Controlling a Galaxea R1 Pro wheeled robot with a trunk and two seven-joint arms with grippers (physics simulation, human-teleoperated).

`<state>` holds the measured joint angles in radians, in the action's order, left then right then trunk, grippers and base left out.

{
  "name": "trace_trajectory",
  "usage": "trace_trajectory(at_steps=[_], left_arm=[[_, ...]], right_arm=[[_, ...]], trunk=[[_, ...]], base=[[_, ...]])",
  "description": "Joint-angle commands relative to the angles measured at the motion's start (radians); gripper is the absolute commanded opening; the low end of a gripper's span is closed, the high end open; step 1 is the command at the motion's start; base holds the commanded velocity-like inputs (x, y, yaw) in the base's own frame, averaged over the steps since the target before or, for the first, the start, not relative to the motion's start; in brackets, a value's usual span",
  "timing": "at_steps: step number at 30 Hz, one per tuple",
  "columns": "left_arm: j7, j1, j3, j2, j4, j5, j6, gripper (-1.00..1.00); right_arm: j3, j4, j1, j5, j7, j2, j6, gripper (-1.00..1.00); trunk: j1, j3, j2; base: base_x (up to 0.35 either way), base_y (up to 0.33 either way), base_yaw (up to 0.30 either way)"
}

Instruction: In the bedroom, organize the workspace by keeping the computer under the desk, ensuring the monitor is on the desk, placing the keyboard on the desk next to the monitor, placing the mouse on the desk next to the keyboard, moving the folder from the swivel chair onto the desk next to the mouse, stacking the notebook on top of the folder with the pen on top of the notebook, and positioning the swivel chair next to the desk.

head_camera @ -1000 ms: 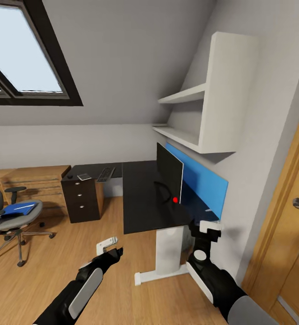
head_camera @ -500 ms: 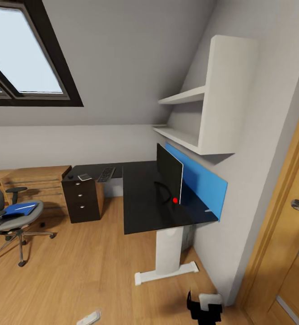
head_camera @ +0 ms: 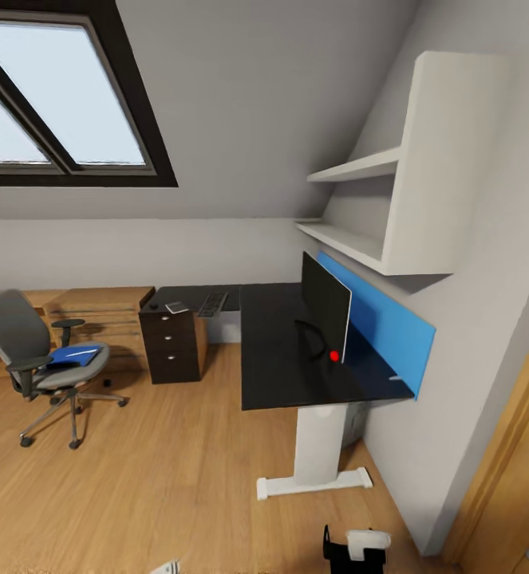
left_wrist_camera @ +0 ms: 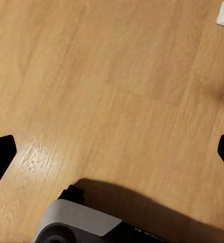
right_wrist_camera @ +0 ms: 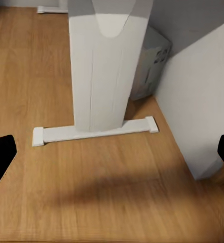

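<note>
Two grippers hang low over the wood floor point(left_wrist_camera: 117, 76), each with its dark fingertips spread wide and empty: the right gripper point(right_wrist_camera: 112, 152) faces the white leg point(right_wrist_camera: 109, 66) of the desk point(head_camera: 284, 367). The monitor point(head_camera: 325, 307) stands upright on the desk before the blue panel point(head_camera: 392, 331); the keyboard point(head_camera: 213, 303) lies on the far wing. The folder point(head_camera: 74, 355) rests on the swivel chair point(head_camera: 33, 351), well apart from the desk.

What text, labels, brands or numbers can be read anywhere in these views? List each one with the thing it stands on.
No text here can be read.
Left wrist view: a faint pale marking on the dark arm housing at the frame edge, too small and cut off to read.
The monitor, with its red light, the keyboard and the folder on the swivel chair show no legible lettering.
</note>
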<state>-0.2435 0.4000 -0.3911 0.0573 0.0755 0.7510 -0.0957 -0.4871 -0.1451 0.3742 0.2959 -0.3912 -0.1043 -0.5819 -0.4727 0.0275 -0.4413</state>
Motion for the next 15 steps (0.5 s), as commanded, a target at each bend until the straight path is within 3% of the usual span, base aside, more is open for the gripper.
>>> trace_trajectory(at_steps=[1, 7, 8, 9, 10, 15], left_arm=[[-0.004, 0.0, -0.008, 0.0, -0.003, 0.007, -0.003, 1.0], [-0.004, 0.0, -0.009, 0.001, -0.007, 0.002, -0.026, 1.0], [-0.004, 0.0, -0.009, 0.001, -0.009, -0.004, -0.036, 1.0], [-0.003, 0.0, -0.011, 0.004, -0.026, -0.04, -0.051, 1.0], [-0.003, 0.0, -0.012, 0.005, -0.029, -0.048, -0.053, 1.0], [-0.003, 0.0, -0.012, 0.005, -0.033, -0.061, -0.056, 1.0]], right_arm=[[-0.009, 0.001, 0.0, 0.008, 0.009, 0.0, -0.003, 1.0], [-0.009, 0.022, 0.0, 0.008, 0.077, 0.004, -0.006, 1.0], [-0.009, 0.025, 0.001, 0.008, 0.093, 0.005, -0.007, 1.0], [-0.008, 0.03, 0.0, 0.007, 0.141, 0.008, -0.007, 1.0], [-0.008, 0.033, 0.001, 0.007, 0.148, 0.009, -0.007, 1.0], [-0.01, 0.042, 0.0, 0.005, 0.158, 0.008, -0.007, 1.0]], trunk=[[0.0, -0.002, -0.001], [0.0, -0.004, -0.001], [0.0, -0.004, -0.001], [0.0, -0.004, -0.001], [0.0, -0.004, -0.001], [0.0, -0.004, -0.001]], base=[[0.0, 0.0, 0.163], [0.0, 0.042, 0.065], [0.0, 0.191, 0.01], [0.0, 0.274, 0.002], [0.0, 0.282, 0.001], [0.0, 0.291, 0.0]])
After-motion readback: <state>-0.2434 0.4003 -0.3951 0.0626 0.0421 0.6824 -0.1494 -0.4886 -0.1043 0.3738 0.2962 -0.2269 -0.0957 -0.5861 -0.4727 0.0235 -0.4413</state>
